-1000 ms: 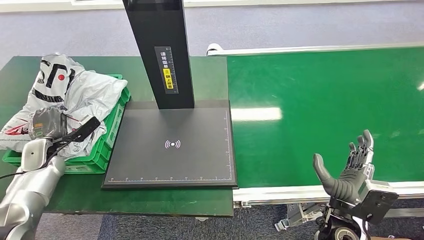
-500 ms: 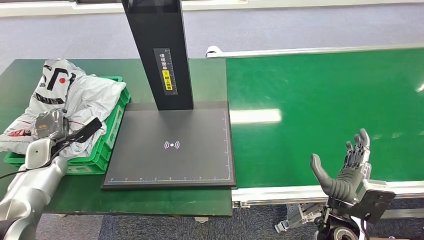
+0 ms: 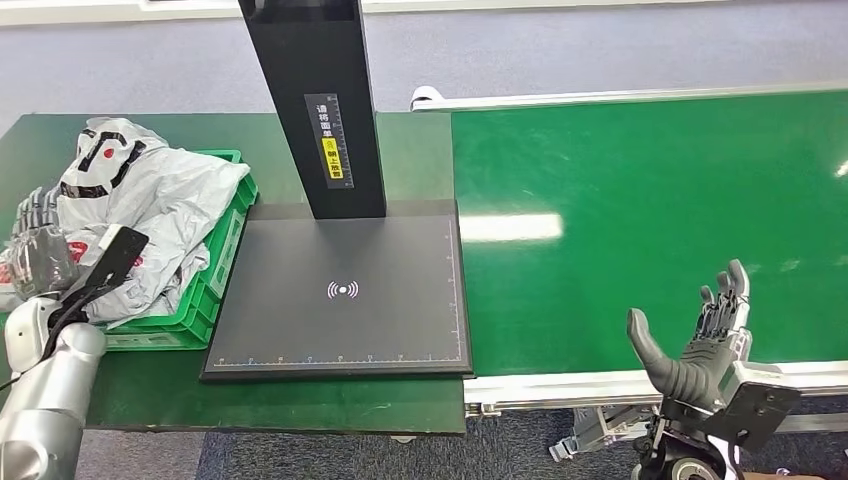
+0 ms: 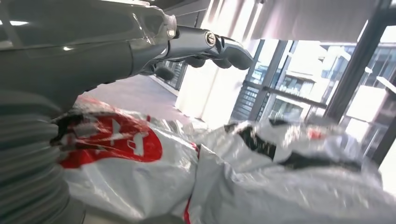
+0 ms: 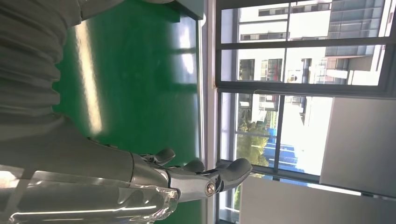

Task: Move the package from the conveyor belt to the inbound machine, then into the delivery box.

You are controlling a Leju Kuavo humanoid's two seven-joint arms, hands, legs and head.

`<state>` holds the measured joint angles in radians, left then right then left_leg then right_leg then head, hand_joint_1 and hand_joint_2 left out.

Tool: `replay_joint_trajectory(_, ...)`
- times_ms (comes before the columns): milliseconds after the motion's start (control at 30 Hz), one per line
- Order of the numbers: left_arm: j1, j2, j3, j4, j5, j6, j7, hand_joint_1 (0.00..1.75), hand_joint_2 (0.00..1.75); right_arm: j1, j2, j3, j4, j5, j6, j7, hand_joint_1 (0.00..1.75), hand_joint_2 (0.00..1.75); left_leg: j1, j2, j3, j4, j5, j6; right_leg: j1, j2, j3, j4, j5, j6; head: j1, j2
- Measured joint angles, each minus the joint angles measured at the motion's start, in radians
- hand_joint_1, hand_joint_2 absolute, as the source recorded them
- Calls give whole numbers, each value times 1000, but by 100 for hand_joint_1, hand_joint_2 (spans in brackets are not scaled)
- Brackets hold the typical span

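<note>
Package: a crumpled white-grey plastic mailer bag [image 3: 150, 215] with red and black print lay in the green delivery box [image 3: 222, 245], spilling over its far and outer edges; it sat just inboard of the left hand.
Left hand: the left hand [image 3: 35, 255] hung at the outer edge of the package, close beside it. In the left wrist view the fingers [image 4: 219, 44] stretched out above the bag [image 4: 243, 177], apart from it and gripping nothing.
Delivery box: it stood on the dark green bench [image 3: 300, 395], between the left hand and the inbound machine.
Inbound machine: a black scan plate [image 3: 340, 300] with a white signal mark and a black upright column [image 3: 315, 100], well inboard of the left hand.
Conveyor belt: the green belt [image 3: 650, 200] lay beyond the machine, ahead of the right hand.
Right hand: the right hand [image 3: 700, 335] stood upright at the belt's near edge, fingers spread, thumb apart, holding nothing.
Change: a second before, the left hand lay on top of the package over the box; it had since drawn back outward, off the bag. The right hand kept its place.
</note>
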<state>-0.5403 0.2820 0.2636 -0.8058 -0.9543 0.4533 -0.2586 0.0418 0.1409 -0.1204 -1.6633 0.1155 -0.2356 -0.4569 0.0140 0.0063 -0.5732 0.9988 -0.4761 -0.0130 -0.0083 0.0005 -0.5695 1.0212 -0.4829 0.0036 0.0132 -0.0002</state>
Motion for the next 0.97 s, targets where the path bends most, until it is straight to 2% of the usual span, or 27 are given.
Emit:
replay_joint_trajectory(267,83,-23,32,-215,73,-41,-10,0,175,14,1,-11,-12,-2,-6,0,0,175,0,0,-4,0,0,0,0,0,-3,0,0,0,0,0)
replay_joint_trajectory(367,111,-35,38,-283,147,-80,-48,0,175,16,1,-14,-14,-4,-9,0,0,175,0,0,-4,0,0,0,0,0,-4,0,0,0,0,0)
replay_joint_trajectory(567,190,-98,31,-493,317,-125,-114,0,175,16,1,-15,-14,-7,-12,0,0,175,0,0,-4,0,0,0,0,0,-4,0,0,0,0,0)
replay_joint_trajectory(633,215,-118,23,-555,404,-150,-159,0,175,16,0,-15,-13,-6,-9,0,0,175,0,0,-5,0,0,0,0,0,-4,0,0,0,0,0)
replay_joint_trajectory(733,269,-162,-18,-667,559,-222,-229,0,175,12,0,-12,-10,2,14,7,0,175,0,0,-5,0,0,0,0,0,-4,-1,0,0,0,0)
replay_joint_trajectory(867,354,-229,-127,-774,708,-331,-274,0,175,3,0,16,9,17,57,30,0,175,-1,0,-5,0,-1,0,-1,0,-4,-1,0,0,0,0)
replay_joint_trajectory(967,415,-269,-212,-793,743,-346,-304,0,175,2,1,44,31,19,70,39,0,175,-1,-1,-5,0,-1,0,-1,0,-4,-1,0,0,0,0)
